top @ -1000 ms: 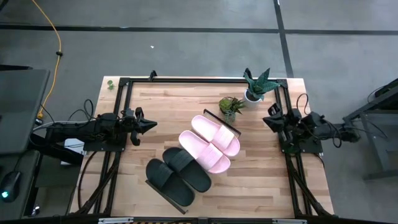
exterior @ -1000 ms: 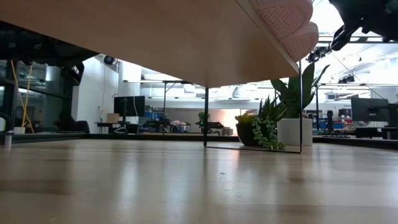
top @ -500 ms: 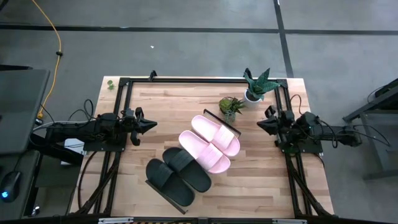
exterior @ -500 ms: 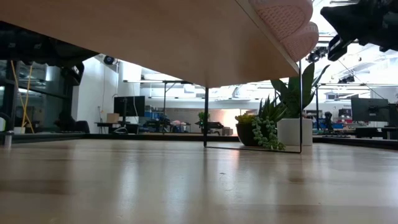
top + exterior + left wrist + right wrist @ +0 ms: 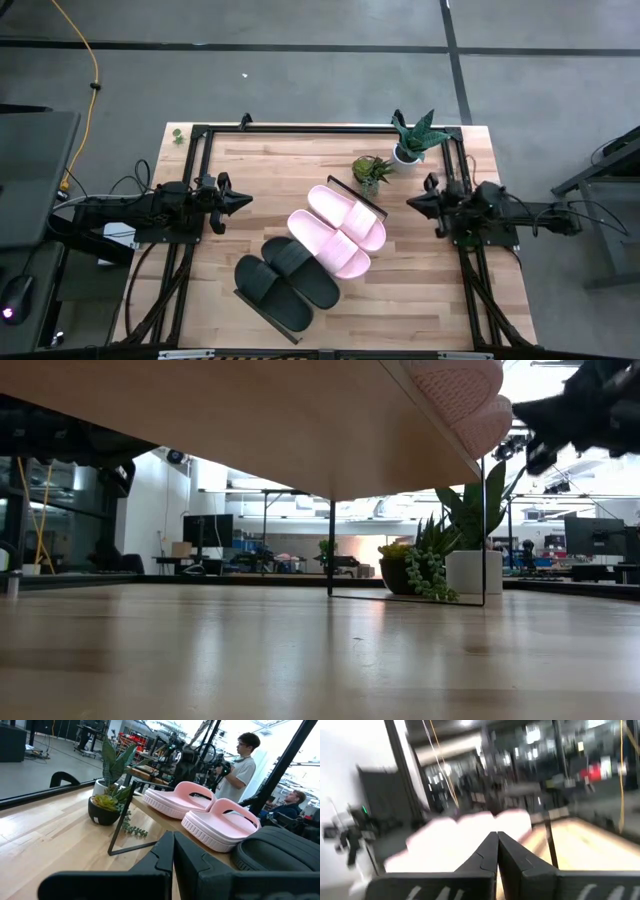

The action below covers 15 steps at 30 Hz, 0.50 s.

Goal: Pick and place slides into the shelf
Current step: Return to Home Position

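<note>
Four slides, high view: all sit on the shelf in the middle of the table. The pink slides are side by side, and the black slides are right next to them.
Which way they lie, high view: each slide runs slantwise across the table. The row of four sits between the two arms.
Left gripper, high view: the left gripper is at the left side, apart from the shelf, with its tip aimed at the slides.
Right gripper, high view: the right gripper is at the right side, near the pink slides (the black pair is nearer the left one).
Plants, high view: a tall plant and a small plant stand by the far corner of the shelf. The small one is near the right gripper.
Low view: the shelf is seen from below. A pink toe pokes over its edge, and the right gripper is a dark blur up high, above the plants.
Left wrist view: its fingers are pressed together and hold nothing. The pink slides lie ahead, and a person stands beyond the table.
Right wrist view: its fingers meet and hold nothing. A pale pink shape shows ahead.
Next move, my guess: no slide is left to pick, so the arms only need to pull away. The right one should mind the small plant and the shelf corner.
</note>
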### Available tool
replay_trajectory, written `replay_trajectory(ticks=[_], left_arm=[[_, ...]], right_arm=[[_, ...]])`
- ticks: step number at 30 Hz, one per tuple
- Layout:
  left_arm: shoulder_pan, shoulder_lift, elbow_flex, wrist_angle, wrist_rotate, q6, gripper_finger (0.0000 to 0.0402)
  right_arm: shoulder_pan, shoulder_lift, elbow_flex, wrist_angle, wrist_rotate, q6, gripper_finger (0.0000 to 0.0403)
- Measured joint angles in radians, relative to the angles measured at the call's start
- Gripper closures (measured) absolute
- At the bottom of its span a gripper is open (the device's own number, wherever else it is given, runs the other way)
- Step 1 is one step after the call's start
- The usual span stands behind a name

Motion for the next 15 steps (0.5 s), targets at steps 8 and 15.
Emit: replay_trajectory(ticks=[8,15], left_arm=[[0.000,0.000,0.000,0.000,0.000,0.000,0.0401],[0.000,0.000,0.000,0.000,0.000,0.000,0.0401]], right_arm=[[0.000,-0.002,0.000,-0.175,-0.004,0.018,0.0403],[0.000,0.012,0.000,-0.185,0.028,0.024,0.0403]])
